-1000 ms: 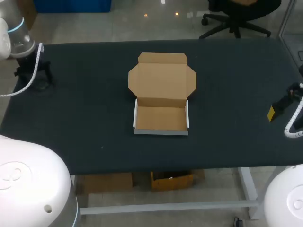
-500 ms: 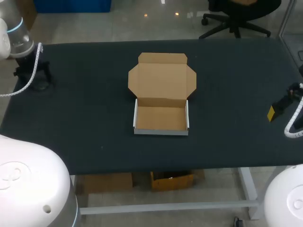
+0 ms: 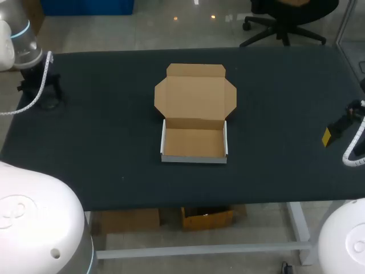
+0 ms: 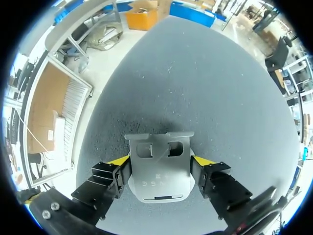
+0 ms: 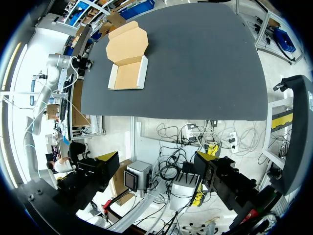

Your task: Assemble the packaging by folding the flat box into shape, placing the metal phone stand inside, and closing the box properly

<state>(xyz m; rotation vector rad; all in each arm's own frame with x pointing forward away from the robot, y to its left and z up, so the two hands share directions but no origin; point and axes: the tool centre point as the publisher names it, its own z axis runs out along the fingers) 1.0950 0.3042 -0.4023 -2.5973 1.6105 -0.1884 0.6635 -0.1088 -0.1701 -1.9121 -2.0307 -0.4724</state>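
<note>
Dark counter (image 3: pixel 85 154) is occupied at its middle by the box (image 3: pixel 194 142), lid open toward the far edge, while the stand (image 4: pixel 159 169) is clamped in the left tool (image 4: pixel 159 160) at the far left corner, well apart, and the right tool (image 5: pixel 156 159) is seen spread and empty inside the right edge.

One table (image 3: pixel 274 114), rectangular, long side running left to right across the head view. Top is covered in a dark, matte, near-black material; visible edges are straight. In the left wrist view the same top (image 4: pixel 195 73) reads dark grey, with a fine grain and scattered pale specks. In the right wrist view it (image 5: pixel 205 58) looks evenly dark, colour uniform edge to edge. Under the near edge: a pale metal leg (image 3: pixel 300 228) at the right, meeting a pale crossbar (image 3: pixel 199 249).
</note>
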